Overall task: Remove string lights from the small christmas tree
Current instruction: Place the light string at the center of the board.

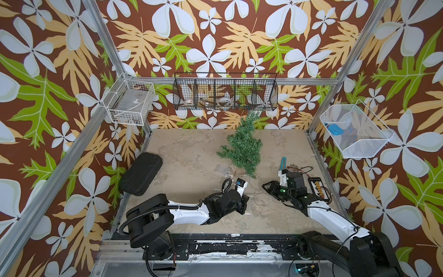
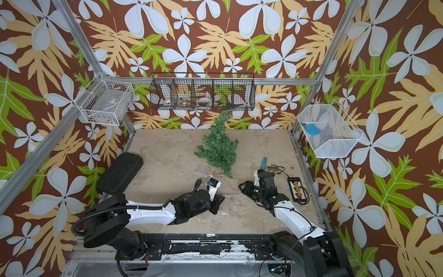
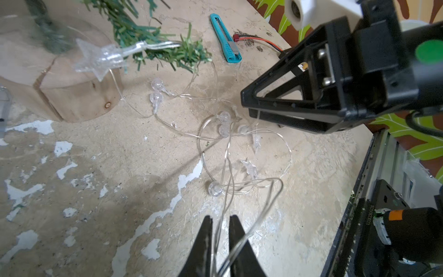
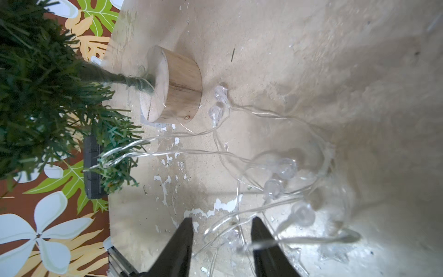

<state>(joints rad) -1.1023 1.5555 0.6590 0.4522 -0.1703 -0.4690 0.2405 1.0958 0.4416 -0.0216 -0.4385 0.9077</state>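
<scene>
Left fingers (image 3: 201, 247) straddle string lights (image 3: 225, 134); tree (image 3: 134, 31), teal cutter (image 3: 225, 39) beyond

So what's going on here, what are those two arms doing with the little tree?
Two robot arms are taking the string lights off the small christmas tree. Most of the strand lies in a loose tangle on the table between them. The left arm's fingers and the right arm's fingers both stand open with wire running between them. One end, with a star bulb, still hangs from the lowest branches.
</scene>
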